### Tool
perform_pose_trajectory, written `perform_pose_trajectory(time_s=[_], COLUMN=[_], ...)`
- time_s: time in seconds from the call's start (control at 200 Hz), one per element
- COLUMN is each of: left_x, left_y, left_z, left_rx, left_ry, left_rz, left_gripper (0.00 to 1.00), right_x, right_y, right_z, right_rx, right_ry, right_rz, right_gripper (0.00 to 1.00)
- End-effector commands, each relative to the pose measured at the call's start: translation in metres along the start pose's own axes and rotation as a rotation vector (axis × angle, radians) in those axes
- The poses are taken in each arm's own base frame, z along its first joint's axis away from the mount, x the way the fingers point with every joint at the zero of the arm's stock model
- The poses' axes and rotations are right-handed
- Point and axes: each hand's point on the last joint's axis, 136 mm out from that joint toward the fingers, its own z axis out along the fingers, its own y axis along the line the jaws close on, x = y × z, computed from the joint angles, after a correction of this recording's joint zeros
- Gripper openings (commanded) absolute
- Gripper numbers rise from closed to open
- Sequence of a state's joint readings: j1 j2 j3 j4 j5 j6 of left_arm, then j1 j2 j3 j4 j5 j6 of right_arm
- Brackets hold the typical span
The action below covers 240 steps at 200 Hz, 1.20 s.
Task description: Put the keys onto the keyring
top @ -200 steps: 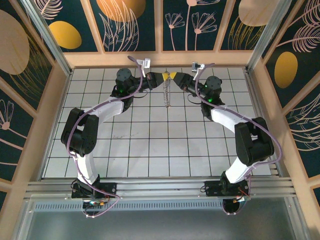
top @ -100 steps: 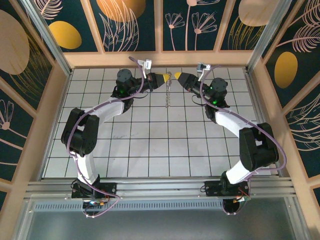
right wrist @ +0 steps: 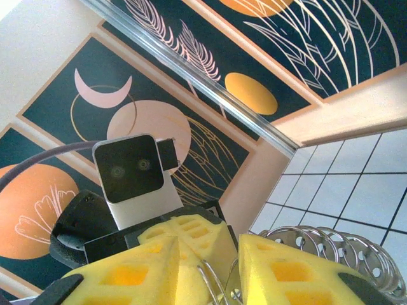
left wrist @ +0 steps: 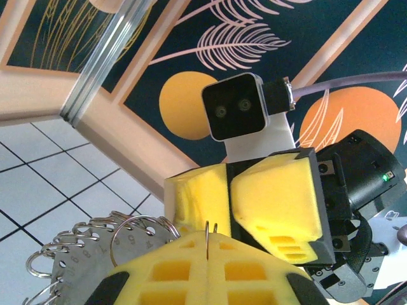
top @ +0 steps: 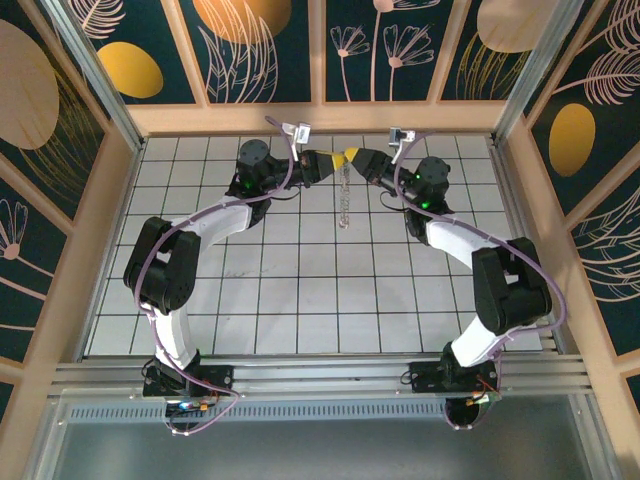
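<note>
The keyring (top: 345, 196) hangs above the far middle of the tiled floor, its thin wire (left wrist: 208, 230) pinched between the yellow pads of my left gripper (left wrist: 208, 240), which is shut on it. Flat numbered metal pieces (left wrist: 89, 251) fan out along the ring's left side. My right gripper (right wrist: 213, 279) faces the left one tip to tip, its pads (right wrist: 289, 273) apart with the ring's wire loop (right wrist: 210, 283) standing in the gap. From above, left gripper (top: 327, 164) and right gripper (top: 353, 157) nearly touch. The keys are out of view.
Wooden-framed walls with dark painted panels (top: 320, 50) close in the white tiled floor (top: 300, 280) at the back and both sides. The back wall's ledge (top: 320, 118) runs just behind the grippers. Both arm bases (top: 190, 378) sit at the near edge.
The right gripper drew away to the right half a second ago and has come back up against the left gripper's tip. The hanging keyring has shifted slightly right and nearer.
</note>
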State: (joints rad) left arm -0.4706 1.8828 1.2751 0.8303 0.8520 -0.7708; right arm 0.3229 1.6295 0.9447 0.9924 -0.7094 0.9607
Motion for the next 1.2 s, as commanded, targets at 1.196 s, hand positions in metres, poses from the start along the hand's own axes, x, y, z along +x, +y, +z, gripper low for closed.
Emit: perform_pose_trajectory(time_s=[1.196], left_x=[-0.036], left_y=[-0.038], left_z=[0.001], left_rx=[0.049], left_ry=[-0.068], left_rz=[0.116], left_gripper=[0.00], right_x=[0.017], right_y=[0.001], right_z=[-0.019], right_rx=[-0.021], right_ry=[0.005], right_rz=[0.009], right_gripper=[0.18])
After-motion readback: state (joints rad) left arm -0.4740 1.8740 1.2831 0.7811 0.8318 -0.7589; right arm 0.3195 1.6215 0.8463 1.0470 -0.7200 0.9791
